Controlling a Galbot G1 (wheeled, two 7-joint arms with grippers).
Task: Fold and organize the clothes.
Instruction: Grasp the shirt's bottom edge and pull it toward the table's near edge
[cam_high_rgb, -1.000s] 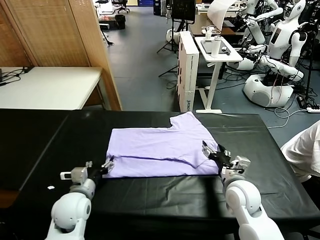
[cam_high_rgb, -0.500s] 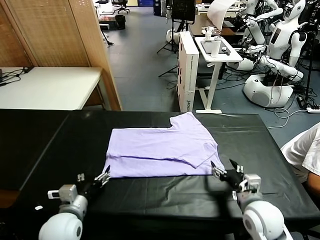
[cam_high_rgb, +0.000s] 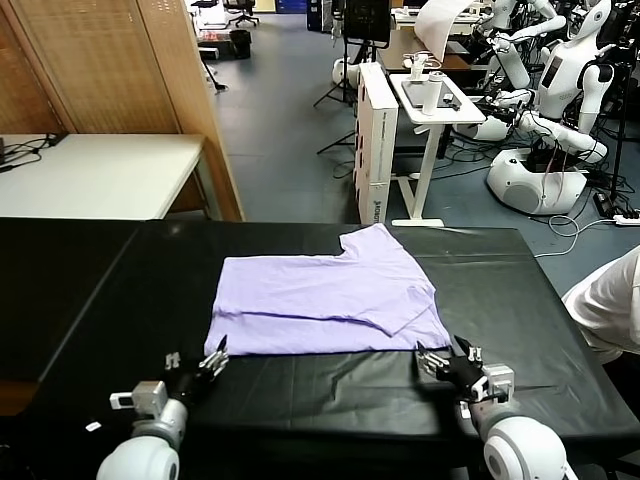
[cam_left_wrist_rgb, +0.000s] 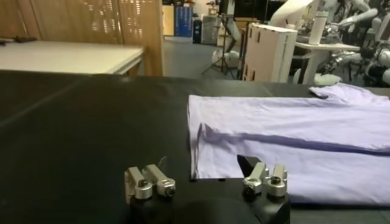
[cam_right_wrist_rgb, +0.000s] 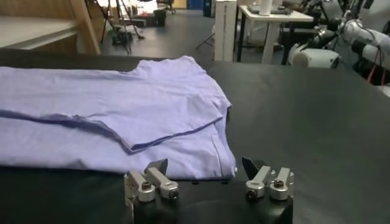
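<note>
You have one lavender T-shirt, lying flat on one black table. You have two grippers: the left gripper and the right gripper, one at each near corner of the shirt, both with fingers spread. Beyond the table, count one white side table, one wooden screen, one white standing desk (one pale cylinder on top), and one tall white box.
</note>
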